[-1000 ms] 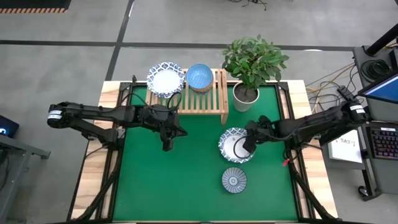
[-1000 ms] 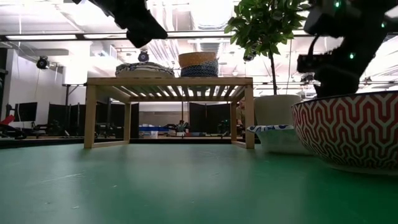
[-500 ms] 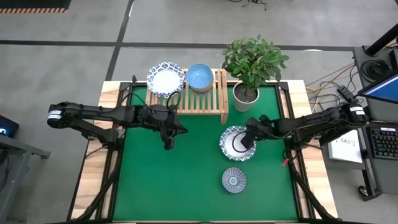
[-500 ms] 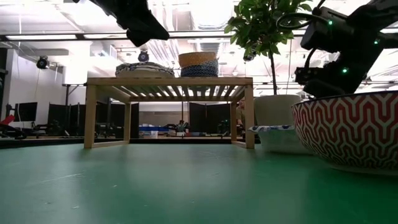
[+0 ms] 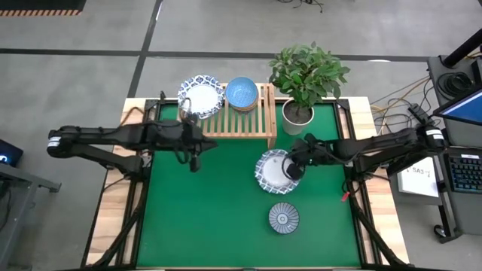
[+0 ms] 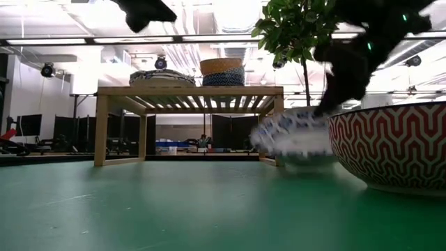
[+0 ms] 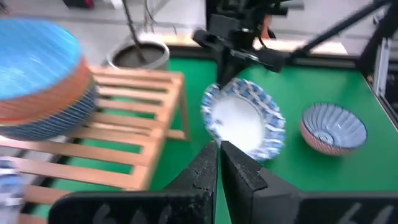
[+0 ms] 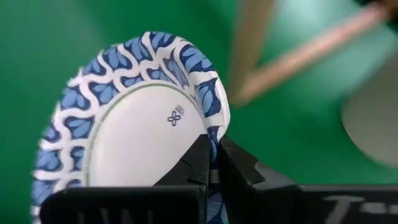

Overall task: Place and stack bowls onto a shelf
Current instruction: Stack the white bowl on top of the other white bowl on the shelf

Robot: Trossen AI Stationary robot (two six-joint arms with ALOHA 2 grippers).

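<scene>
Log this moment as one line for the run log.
right tool: shut on white blue-rimmed bowl, lifted, tilted | left tool: shut, empty, in front of shelf | shelf: two stacks

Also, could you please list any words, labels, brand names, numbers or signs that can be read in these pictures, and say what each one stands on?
No text reads clearly in any view.
Small dark-blue emblem on the white inside of the white bowl with the blue patterned rim, held by the right gripper: a mark, not letters.
Pale letters on the right gripper's body at the right wrist view's edge: cut off, unreadable.
White sheet beside the table: writing too small to read.
</scene>
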